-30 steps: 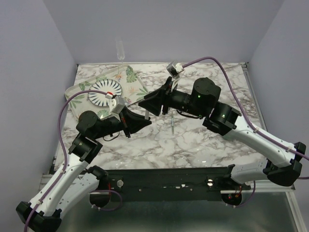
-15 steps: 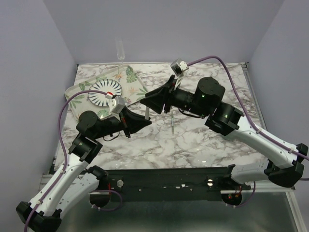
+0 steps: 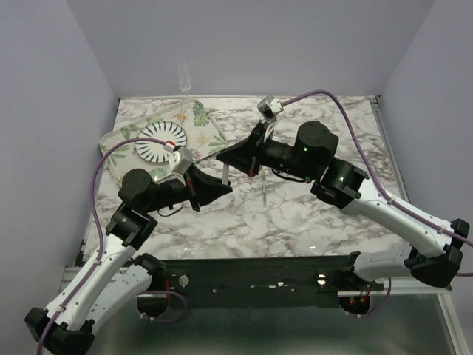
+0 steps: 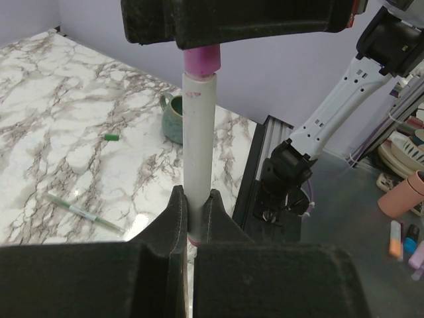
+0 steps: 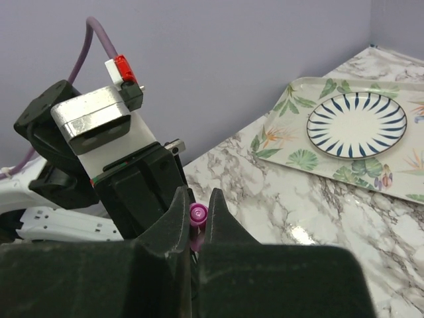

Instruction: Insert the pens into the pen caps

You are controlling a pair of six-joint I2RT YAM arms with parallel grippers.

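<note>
**Pink cap (image 5: 197,213) against the top of the white pen (image 4: 197,132)**

On my left wrist feed the left gripper (image 4: 197,202) is pressed tight on the lower part of the white pen. It holds the barrel upright above the marble table (image 4: 66,99). A pink end shows at the barrel's bottom, just under the fingers. The right gripper (image 5: 198,202) comes in from the opposite side and pinches the pink cap between its fingertips. The cap sits right at the barrel's upper end, touching it, with a thin seam between the two. How far the tip is inside, I cannot tell. From overhead, the two grippers meet nose to nose over the middle of the table.

The second pen (image 4: 83,213) lies flat on the marble, just right of the meeting grippers. The green cap (image 4: 111,137) lies apart from it, near a green mug (image 4: 173,118). The striped plate (image 5: 356,124) rests on the leaf-print tray (image 5: 298,142) at the far left corner.
</note>
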